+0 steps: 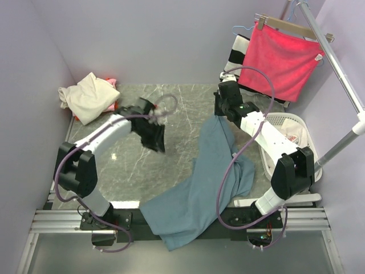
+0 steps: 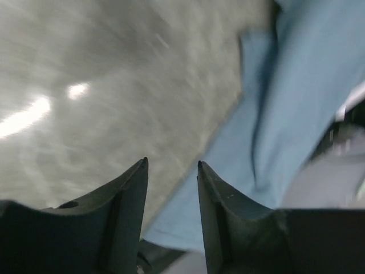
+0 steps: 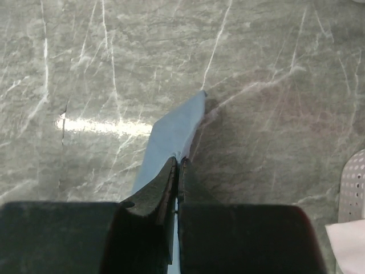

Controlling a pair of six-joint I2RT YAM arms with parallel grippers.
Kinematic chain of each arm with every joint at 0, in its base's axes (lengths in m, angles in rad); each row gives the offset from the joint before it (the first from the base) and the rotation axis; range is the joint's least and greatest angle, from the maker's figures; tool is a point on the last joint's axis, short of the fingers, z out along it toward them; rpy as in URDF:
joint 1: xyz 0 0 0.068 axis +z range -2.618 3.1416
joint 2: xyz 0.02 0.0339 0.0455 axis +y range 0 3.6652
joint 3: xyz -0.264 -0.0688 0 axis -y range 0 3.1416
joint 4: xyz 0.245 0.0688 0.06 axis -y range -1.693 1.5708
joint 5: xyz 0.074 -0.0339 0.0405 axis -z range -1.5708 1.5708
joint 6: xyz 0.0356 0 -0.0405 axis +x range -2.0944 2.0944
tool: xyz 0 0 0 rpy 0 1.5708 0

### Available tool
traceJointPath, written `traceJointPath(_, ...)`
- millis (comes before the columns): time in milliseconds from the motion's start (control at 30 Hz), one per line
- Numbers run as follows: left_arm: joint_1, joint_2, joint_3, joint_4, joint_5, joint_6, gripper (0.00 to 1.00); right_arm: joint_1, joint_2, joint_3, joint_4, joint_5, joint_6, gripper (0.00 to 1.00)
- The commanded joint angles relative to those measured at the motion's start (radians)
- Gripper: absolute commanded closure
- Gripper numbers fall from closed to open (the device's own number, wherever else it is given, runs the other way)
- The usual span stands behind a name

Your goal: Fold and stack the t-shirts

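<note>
A dusty blue-grey t-shirt [image 1: 199, 188] lies bunched from the table's middle down over the near edge. My right gripper [image 1: 221, 111] is shut on its far corner [image 3: 174, 128] and holds it up above the marble. My left gripper [image 1: 157, 137] is open and empty, hovering left of the shirt, with blue cloth [image 2: 296, 97] ahead on its right side. A cream t-shirt [image 1: 88, 97] lies crumpled at the far left corner on top of a pink/red one [image 1: 111, 83]. A white shirt with red print [image 1: 291, 136] lies in the basket.
A white perforated basket [image 1: 293, 123] stands at the right edge; its rim shows in the right wrist view [image 3: 353, 188]. A bright pink-red towel [image 1: 282, 60] hangs on a hanger at the back right with a striped cloth [image 1: 239, 51] behind it. A metal rail [image 1: 342, 74] slants right.
</note>
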Motion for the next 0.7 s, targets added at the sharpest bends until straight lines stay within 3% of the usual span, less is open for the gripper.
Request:
traceJointPath(0,-0.151,0.008,-0.104,-0.072,0.075,-0.010,0.59,-0.006,-0.050,0.008,0.022,-0.020,-0.008,1.00)
traceJointPath(200,-0.326,0.026,-0.281,0.085,0.018,-0.174,0.57,-0.005,-0.139,-0.075,0.028,-0.031,-0.005,1.00)
traceJointPath(467,-0.493,0.034,-0.353,0.221,-0.106,-0.326,0.49,-0.009,-0.230,-0.162,0.036,-0.050,-0.005,1.00)
traceJointPath(567,-0.525,0.045,-0.352,0.225,-0.221,-0.358,0.48,-0.012,-0.251,-0.181,0.041,-0.068,-0.002,1.00)
traceJointPath(667,-0.550,0.022,-0.343,0.225,-0.385,-0.388,0.41,-0.017,-0.257,-0.190,0.044,-0.086,0.004,1.00)
